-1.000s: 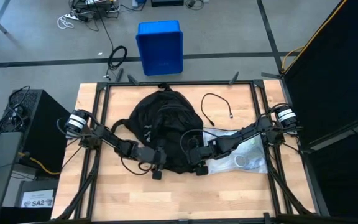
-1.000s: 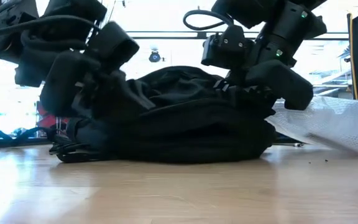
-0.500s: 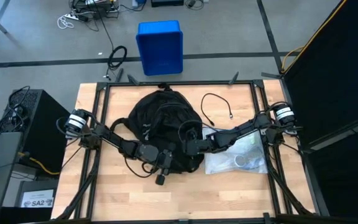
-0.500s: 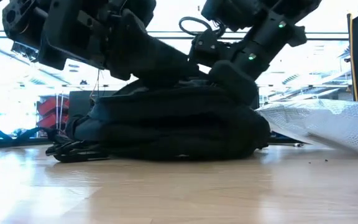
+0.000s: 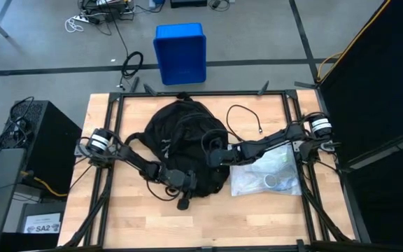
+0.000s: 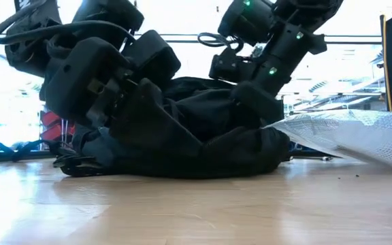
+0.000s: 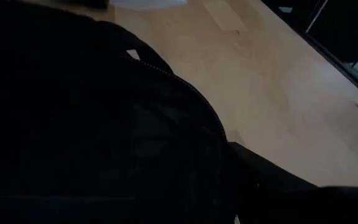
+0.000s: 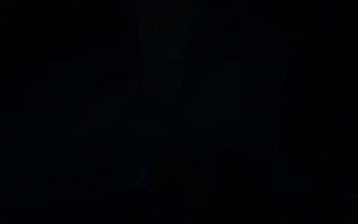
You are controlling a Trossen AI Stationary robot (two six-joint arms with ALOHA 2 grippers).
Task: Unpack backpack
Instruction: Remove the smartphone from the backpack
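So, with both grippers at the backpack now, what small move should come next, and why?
Probably push the right gripper slightly deeper. Its camera sees only darkness, so it seems buried in the backpack, while the left gripper sits low at the near edge. Only a mesh bag and cable lie outside.

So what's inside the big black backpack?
It can't be seen. The black fabric backpack lies flat on the wooden table, and its inside is covered by fabric and both dark robot arms. The right wrist view shows only darkness.

A clear plastic bag (image 5: pixel 268 176) and black cable (image 5: pixel 242 117) lie on the table (image 5: pixel 117 217).
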